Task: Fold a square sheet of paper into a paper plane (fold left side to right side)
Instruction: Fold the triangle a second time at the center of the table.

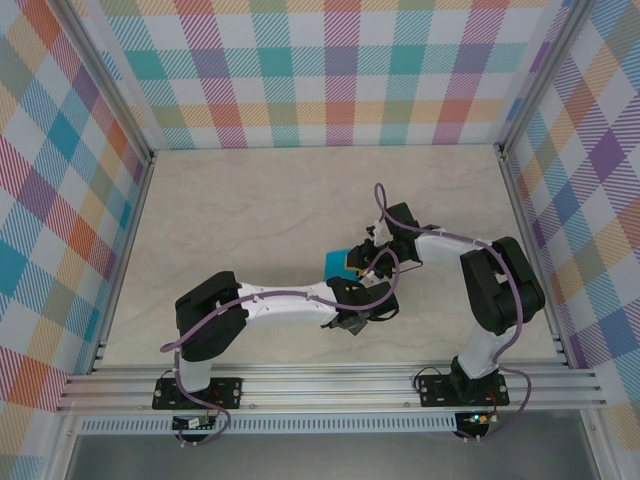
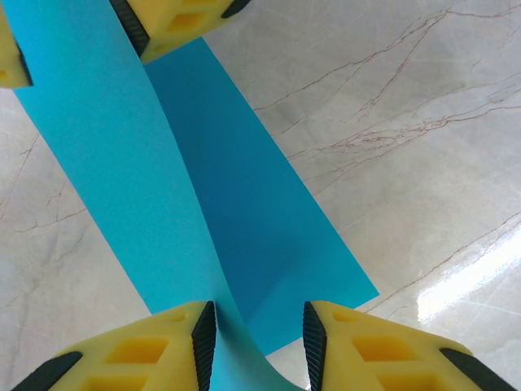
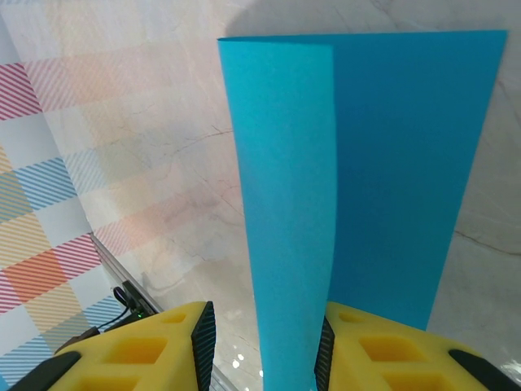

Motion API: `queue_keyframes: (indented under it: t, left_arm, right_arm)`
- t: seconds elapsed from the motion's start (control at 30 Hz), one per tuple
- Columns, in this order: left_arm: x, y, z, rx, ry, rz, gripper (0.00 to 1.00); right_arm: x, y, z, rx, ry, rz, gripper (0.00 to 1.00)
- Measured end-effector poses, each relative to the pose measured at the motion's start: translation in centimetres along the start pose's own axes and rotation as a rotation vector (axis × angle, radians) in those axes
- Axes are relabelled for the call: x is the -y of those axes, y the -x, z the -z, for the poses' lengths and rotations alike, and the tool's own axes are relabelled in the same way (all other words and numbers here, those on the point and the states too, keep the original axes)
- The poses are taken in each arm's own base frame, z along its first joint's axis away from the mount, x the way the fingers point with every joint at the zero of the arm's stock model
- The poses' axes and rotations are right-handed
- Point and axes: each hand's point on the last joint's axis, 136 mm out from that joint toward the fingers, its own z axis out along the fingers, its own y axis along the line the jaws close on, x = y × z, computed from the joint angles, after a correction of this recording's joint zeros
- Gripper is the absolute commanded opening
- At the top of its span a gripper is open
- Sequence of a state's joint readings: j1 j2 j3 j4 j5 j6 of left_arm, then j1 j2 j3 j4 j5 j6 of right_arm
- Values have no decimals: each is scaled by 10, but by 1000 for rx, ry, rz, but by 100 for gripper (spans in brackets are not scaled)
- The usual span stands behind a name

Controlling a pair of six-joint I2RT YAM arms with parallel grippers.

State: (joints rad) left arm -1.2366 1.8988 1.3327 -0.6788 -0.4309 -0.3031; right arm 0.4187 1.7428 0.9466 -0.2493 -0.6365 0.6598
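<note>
The table (image 1: 250, 220) is a pale, marble-veined slab boxed in on three sides by walls (image 1: 340, 70) of bright checked cloth, with an aluminium rail (image 1: 330, 385) along the near edge where both arms are bolted down. The two arms lean in and meet a little right of the middle of the table.

Between them sits the square sheet of paper (image 1: 340, 263), turquoise-blue and plain. It is partly folded: one half lies flat on the table while the other half is lifted and curls up over it, giving a lighter strip beside a darker one.

The left gripper (image 2: 258, 342) has its claws spread, with the raised flap running up between them. The paper (image 2: 244, 228) lies against the left black pad and stands apart from the right pad.

The right gripper (image 3: 264, 346) comes in from the far end of the sheet. Its claws are also parted, and the lifted flap (image 3: 285, 204) passes between them, close against the right pad with a gap on the left. I cannot tell whether it actually has a hold on the paper. From the left wrist, one of its yellow fingers (image 2: 175, 20) shows over the far end of the raised flap.
</note>
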Motion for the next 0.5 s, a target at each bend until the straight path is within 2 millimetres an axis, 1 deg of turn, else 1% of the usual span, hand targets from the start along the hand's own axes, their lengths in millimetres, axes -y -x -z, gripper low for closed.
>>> queue_keyframes:
  t: [0.27, 0.5]
  left_arm:
    - [4, -2, 0, -11, -24, -8, 38]
    - [5, -2, 0, -12, -27, -13, 26]
  right_arm:
    - [2, -1, -1, -5, -4, 7, 38]
    - [1, 0, -1, -5, -5, 9, 38]
